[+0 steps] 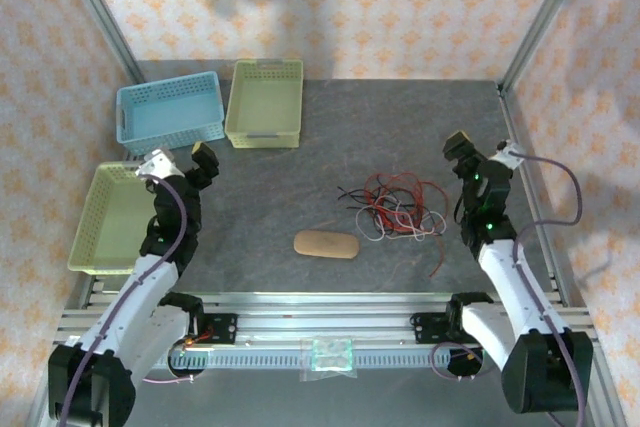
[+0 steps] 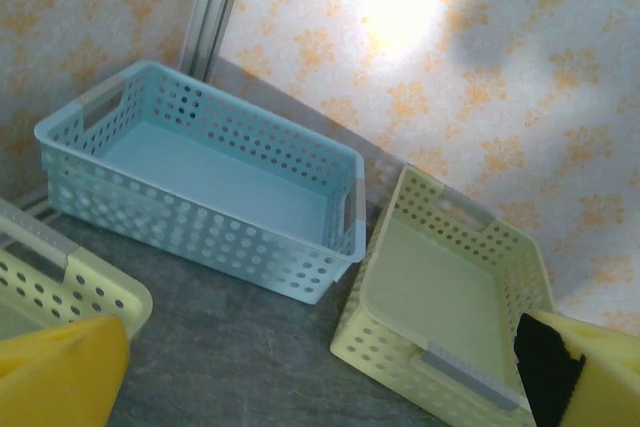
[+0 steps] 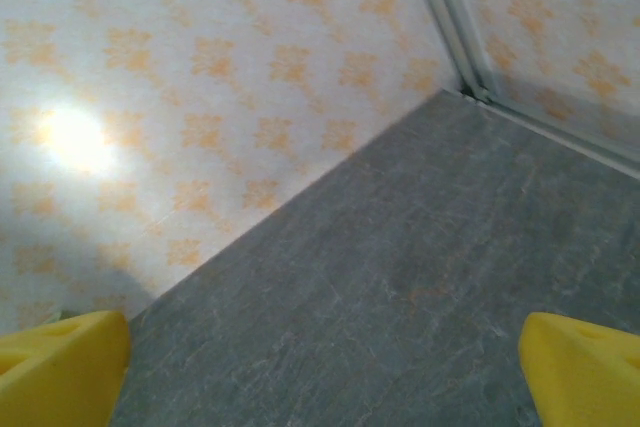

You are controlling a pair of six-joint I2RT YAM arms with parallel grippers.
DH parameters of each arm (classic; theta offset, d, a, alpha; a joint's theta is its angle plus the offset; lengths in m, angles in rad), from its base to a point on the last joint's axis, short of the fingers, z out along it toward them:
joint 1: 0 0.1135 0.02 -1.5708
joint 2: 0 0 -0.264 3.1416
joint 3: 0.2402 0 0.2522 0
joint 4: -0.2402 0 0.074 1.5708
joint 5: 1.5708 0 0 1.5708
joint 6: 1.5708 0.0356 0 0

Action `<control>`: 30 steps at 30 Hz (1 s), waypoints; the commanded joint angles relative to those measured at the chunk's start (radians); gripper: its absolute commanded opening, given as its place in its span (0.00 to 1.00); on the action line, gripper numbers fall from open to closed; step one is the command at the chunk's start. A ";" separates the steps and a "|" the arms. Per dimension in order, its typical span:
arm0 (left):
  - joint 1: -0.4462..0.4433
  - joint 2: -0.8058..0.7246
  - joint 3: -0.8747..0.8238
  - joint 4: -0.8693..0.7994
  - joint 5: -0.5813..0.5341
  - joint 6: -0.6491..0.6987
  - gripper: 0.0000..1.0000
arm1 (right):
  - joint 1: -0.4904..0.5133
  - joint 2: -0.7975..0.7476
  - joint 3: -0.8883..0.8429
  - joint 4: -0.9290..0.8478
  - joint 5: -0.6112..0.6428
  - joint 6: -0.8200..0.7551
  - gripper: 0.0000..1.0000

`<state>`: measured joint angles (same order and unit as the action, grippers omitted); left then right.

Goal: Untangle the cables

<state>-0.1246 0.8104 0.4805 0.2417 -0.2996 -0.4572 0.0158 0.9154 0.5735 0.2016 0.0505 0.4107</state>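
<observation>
A tangle of thin red, black and white cables [image 1: 395,205] lies on the grey table right of centre, with one red strand trailing toward the front right. My left gripper [image 1: 185,163] is raised at the left, far from the tangle. In the left wrist view its yellow fingers [image 2: 60,372] stand wide apart with nothing between them. My right gripper [image 1: 472,159] is raised just right of the tangle, apart from it. Its yellow fingers [image 3: 580,372] are spread wide over bare table in the right wrist view.
A tan oval pad [image 1: 326,244] lies to the left of the cables. A blue basket [image 1: 170,110] and a pale yellow basket [image 1: 265,102] stand at the back left; another yellow basket [image 1: 105,217] sits at the left edge. Patterned walls and metal posts enclose the table.
</observation>
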 commanded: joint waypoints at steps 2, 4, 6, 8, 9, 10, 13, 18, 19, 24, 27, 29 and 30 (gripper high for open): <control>-0.006 0.020 0.126 -0.310 0.048 -0.157 0.99 | -0.004 0.058 0.098 -0.306 -0.066 0.077 1.00; -0.006 0.078 0.191 -0.386 0.076 -0.162 0.99 | -0.004 0.088 0.110 -0.282 -0.242 0.055 1.00; -0.006 0.158 0.272 -0.462 0.121 -0.149 1.00 | -0.003 0.137 0.134 -0.252 -0.412 0.022 1.00; -0.006 0.243 0.348 -0.524 0.163 -0.135 0.99 | 0.022 0.196 0.170 -0.247 -0.476 0.040 1.00; -0.006 0.285 0.388 -0.555 0.178 -0.135 0.99 | 0.054 0.229 0.194 -0.255 -0.459 0.039 1.00; -0.006 0.322 0.419 -0.579 0.196 -0.115 0.99 | 0.089 0.255 0.215 -0.266 -0.430 0.030 1.00; -0.004 0.429 0.516 -0.629 0.270 -0.072 0.99 | 0.206 0.358 0.285 -0.293 -0.336 0.015 1.00; -0.005 0.485 0.566 -0.641 0.320 -0.081 0.99 | 0.391 0.551 0.433 -0.301 -0.221 0.020 1.00; -0.005 0.479 0.563 -0.640 0.313 -0.104 1.00 | 0.417 0.589 0.468 -0.305 -0.203 0.023 1.00; -0.004 0.404 0.481 -0.578 0.311 -0.098 1.00 | 0.517 0.809 0.665 -0.289 -0.155 0.046 0.95; -0.002 0.369 0.437 -0.579 0.328 -0.074 1.00 | 0.552 0.934 0.800 -0.297 -0.148 0.063 0.93; 0.006 0.357 0.422 -0.587 0.369 -0.071 1.00 | 0.570 1.009 0.900 -0.317 -0.153 0.064 0.93; 0.018 0.349 0.407 -0.575 0.407 -0.076 0.99 | 0.580 1.054 0.953 -0.329 -0.153 0.061 0.93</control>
<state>-0.1219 1.1793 0.9195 -0.3420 0.0284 -0.5488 0.5739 1.8984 1.4189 -0.1032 -0.1387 0.4603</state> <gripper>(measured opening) 0.990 0.930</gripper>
